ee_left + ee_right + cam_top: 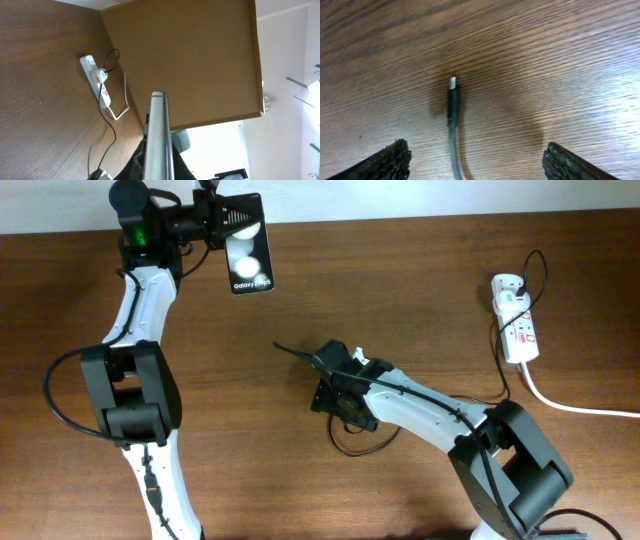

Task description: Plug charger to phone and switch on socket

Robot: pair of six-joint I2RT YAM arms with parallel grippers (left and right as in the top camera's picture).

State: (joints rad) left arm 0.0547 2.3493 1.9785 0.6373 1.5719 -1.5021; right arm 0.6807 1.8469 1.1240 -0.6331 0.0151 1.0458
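My left gripper (pixel 213 222) is shut on the black phone (pixel 248 246) and holds it up above the table's far left, screen towards the overhead camera. In the left wrist view only the phone's thin metal edge (pixel 159 131) shows, clamped in the gripper (pixel 159 167). The charger's thin black cable lies on the table, its plug tip (pixel 281 348) pointing to the table's far side. My right gripper (pixel 326 364) is open low over it. In the right wrist view the plug tip (pixel 452 84) lies ahead of the open fingers (pixel 477 162), with the cable running between them, untouched. The white socket strip (pixel 516 320) lies at the far right.
The charger's cable (pixel 356 448) loops under my right arm and runs to the strip, where a white adapter (pixel 504 284) sits. The strip's thick white cord (pixel 580 408) leads off the right edge. The strip also shows in the left wrist view (pixel 95 76).
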